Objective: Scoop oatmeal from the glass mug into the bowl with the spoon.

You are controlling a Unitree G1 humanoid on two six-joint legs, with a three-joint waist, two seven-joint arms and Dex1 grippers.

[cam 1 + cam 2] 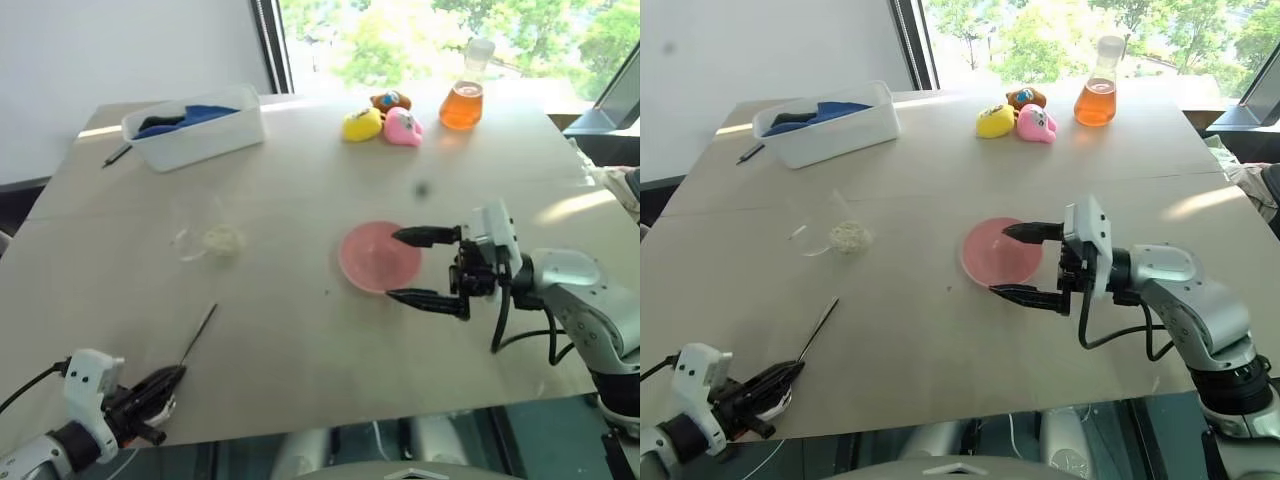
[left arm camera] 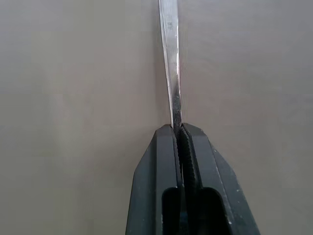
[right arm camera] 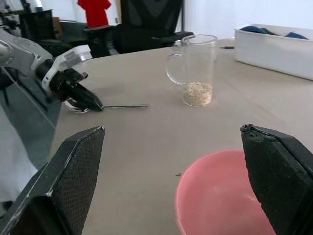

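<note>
My left gripper, lower left of the frame, is clamped tight on the spoon, handle angling up-right over the bench. My right gripper gapes wide, empty, in the air near the pink bowl at centre. The glass mug with oatmeal sits centre-left. I should keep the pinch firm and pass the handle to my right gripper.

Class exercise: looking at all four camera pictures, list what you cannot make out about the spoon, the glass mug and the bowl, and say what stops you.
- spoon: its scooping end is partly hidden by the shut left gripper in the eye views, and the left wrist view cuts its handle off at the edge.
- glass mug: nearly see-through in the eye views; rim and handle are faint.
- bowl: in the right wrist view the edge and the open right gripper fingers cut it off.
</note>
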